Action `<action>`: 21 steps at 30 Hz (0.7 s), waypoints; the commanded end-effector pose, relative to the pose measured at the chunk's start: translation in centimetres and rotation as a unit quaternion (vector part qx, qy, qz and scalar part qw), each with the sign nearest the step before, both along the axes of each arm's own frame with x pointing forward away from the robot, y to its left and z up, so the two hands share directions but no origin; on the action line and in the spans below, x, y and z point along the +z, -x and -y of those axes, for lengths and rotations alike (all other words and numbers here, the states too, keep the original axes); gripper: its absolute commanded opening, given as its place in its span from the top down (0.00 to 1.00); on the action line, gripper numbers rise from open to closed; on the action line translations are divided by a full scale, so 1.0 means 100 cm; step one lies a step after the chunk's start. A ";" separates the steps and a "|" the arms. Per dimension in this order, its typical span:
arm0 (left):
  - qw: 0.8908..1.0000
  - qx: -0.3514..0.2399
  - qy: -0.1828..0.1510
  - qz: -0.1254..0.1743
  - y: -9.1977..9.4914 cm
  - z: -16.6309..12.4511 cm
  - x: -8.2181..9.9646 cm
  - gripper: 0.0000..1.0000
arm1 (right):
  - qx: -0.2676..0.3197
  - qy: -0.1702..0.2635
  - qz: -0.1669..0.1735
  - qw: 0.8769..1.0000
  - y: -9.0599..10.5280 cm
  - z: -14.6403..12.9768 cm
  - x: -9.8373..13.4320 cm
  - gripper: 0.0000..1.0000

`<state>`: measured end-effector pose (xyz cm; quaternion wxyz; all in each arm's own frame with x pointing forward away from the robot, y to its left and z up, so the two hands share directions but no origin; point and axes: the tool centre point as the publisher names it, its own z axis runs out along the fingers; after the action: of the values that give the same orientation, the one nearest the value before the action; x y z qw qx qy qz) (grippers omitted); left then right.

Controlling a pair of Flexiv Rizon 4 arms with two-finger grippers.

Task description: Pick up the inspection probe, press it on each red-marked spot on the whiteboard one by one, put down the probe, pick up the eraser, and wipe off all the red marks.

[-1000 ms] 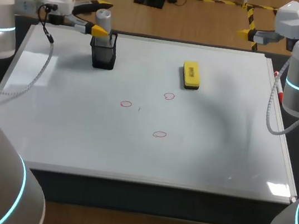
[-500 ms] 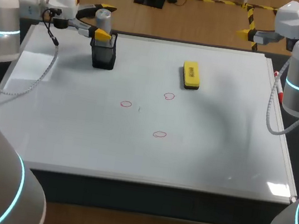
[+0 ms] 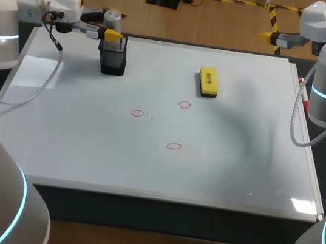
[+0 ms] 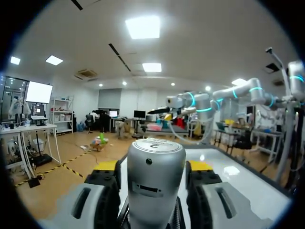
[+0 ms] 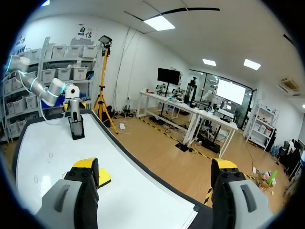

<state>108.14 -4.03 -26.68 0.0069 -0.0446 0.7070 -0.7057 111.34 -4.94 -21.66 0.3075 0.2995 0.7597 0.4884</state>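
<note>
Near the far left corner of the worktop, the left tool [image 3: 112, 22] comes in level from the left edge. Its yellow-tipped fingers are closing around the inspection probe [image 4: 156, 176], a smooth silver metal cylinder with a flat rounded cap. The black finger pads [image 4: 110, 183] are still a little clear of its two sides. The probe stands upright in a small boxy black holder [image 3: 112, 62] that rests on the glossy white whiteboard [image 3: 237, 158] covering the worktop. Toward the middle of the board lie three small red-marked spots, thin hand-drawn ovals: one [image 3: 138, 113] left of centre, one [image 3: 184, 105] a little farther back, and one [image 3: 174, 146] nearer the front edge. Behind them, near the far edge and well apart from the holder, lies the eraser [image 3: 208, 81], a flat yellow block with a dark underside. Past the far right corner, off the board, the right tool [image 5: 155, 164] hangs with its fingers spread wide, holding nothing.
</note>
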 end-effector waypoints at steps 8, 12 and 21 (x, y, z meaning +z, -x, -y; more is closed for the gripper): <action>1.000 -0.005 0.005 0.014 0.006 -0.003 0.006 1.00 | 0.000 0.000 -0.001 1.000 0.000 0.000 0.000 0.00; 1.000 -0.004 0.005 0.025 0.008 -0.002 0.015 1.00 | 0.000 0.000 -0.001 1.000 0.000 0.000 0.000 0.00; 0.999 -0.005 0.007 0.041 0.008 0.002 0.038 1.00 | 0.000 0.000 -0.001 1.000 0.000 0.000 0.000 0.00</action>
<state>107.78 -4.05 -23.71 0.0283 -0.0070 0.6959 -0.7176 111.34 -4.94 -21.66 0.3075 0.2995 0.7597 0.4884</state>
